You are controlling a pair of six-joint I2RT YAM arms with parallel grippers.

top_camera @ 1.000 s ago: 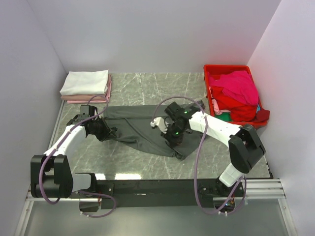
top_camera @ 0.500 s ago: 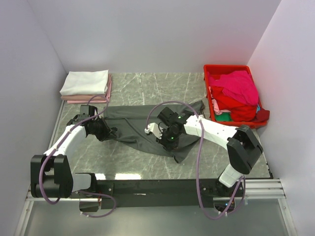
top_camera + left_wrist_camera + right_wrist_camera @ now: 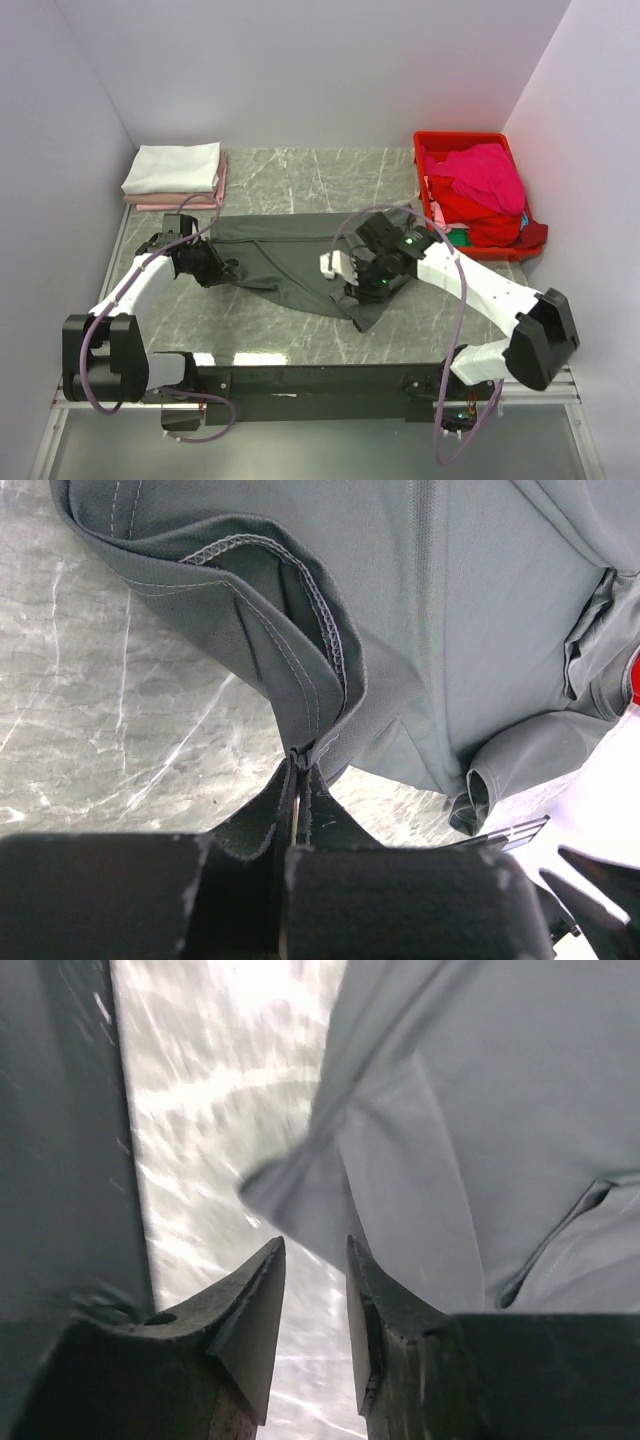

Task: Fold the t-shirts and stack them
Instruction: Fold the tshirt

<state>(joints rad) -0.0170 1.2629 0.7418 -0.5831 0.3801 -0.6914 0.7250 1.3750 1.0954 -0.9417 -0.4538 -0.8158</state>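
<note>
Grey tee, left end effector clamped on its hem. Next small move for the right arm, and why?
Probably lower the right end effector and close on the grey t-shirt fold ahead: its jaws are empty; left end effector pinches the hem.

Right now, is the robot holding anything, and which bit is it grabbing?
Yes. The left gripper pinches the dark grey t-shirt by a stitched edge. The right gripper is open, holding nothing.

blurred: marble table (image 3: 230,1090) | hidden: pink t-shirt (image 3: 160,206) mostly under white t-shirt (image 3: 172,167)
</note>
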